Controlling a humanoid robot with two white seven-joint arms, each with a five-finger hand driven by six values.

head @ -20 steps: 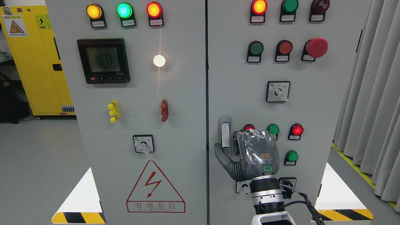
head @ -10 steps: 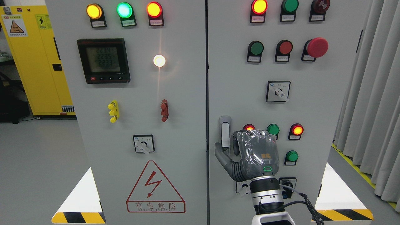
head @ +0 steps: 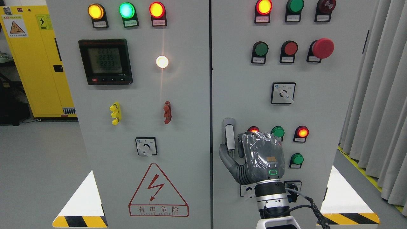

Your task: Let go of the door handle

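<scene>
Fingers of the right hand are seen curled beside the door handle, low on the right cabinet door; contact cannot be judged. They should be uncurled fully, then the hand withdrawn straight back.

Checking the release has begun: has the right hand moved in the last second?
Yes, barely: the right hand crept right, its thumb edging toward the fixed door handle.
</scene>
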